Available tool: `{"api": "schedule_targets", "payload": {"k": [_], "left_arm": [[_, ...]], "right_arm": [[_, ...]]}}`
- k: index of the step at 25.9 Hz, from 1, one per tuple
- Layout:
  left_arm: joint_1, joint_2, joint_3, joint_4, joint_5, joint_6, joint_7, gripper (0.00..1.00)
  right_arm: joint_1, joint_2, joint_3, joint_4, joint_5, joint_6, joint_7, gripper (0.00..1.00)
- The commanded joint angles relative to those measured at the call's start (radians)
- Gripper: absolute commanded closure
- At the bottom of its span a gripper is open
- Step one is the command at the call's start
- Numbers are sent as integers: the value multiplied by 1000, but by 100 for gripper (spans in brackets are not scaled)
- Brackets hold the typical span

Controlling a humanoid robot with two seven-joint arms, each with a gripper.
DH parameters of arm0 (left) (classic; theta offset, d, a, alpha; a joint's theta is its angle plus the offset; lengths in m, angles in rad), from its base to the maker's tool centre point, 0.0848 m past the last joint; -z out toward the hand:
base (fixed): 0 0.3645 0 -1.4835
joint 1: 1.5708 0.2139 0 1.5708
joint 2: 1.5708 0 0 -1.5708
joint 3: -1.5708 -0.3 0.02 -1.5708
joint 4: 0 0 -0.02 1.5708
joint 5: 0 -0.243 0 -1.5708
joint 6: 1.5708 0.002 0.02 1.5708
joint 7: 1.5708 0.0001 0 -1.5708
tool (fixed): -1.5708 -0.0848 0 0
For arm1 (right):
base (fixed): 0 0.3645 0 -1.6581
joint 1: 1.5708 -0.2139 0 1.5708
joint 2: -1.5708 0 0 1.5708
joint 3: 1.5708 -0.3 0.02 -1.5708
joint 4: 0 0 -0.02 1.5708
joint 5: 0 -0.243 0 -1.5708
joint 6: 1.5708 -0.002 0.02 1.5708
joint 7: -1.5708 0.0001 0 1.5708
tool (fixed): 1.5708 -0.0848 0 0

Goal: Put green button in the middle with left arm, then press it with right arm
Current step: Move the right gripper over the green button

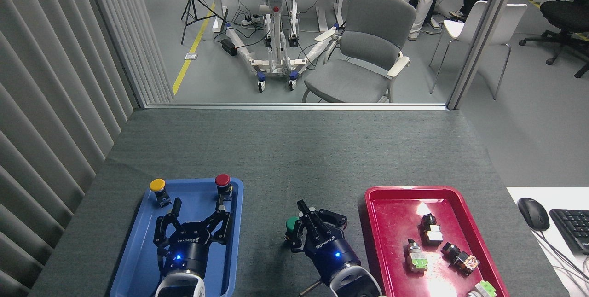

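Observation:
The green button (291, 224) stands upright on the grey mat (294, 159), between the two trays. My right gripper (305, 213) is shut, its fingers pressed together with nothing held. They lean over the right side of the green cap and hide part of it. I cannot tell whether they touch the cap. My left gripper (200, 208) hovers open over the blue tray (138, 246), left of the button, with nothing between its fingers.
A yellow-capped button (157, 185) and a red-capped button (222, 180) stand at the blue tray's far end. The red tray (395, 205) on the right holds several small switch parts. A mouse (533, 213) and keyboard (573, 228) lie far right.

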Motion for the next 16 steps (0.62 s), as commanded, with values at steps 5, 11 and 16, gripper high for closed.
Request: {"api": "schedule_targets", "payload": {"k": [5,11,16], "left_arm": [[-2,4,-19,2,-1,-50,-13,1],[9,6,-33,-8,-2,-90,-10,1],[1,18,-34,4,-4,-118,-10,1]], "right_arm": [[-21,8,2,8,-1,0,121,100],[-21,11,3,9,-1,0,134,100],[-24,26,2,9,-1,1,200,100]]}}
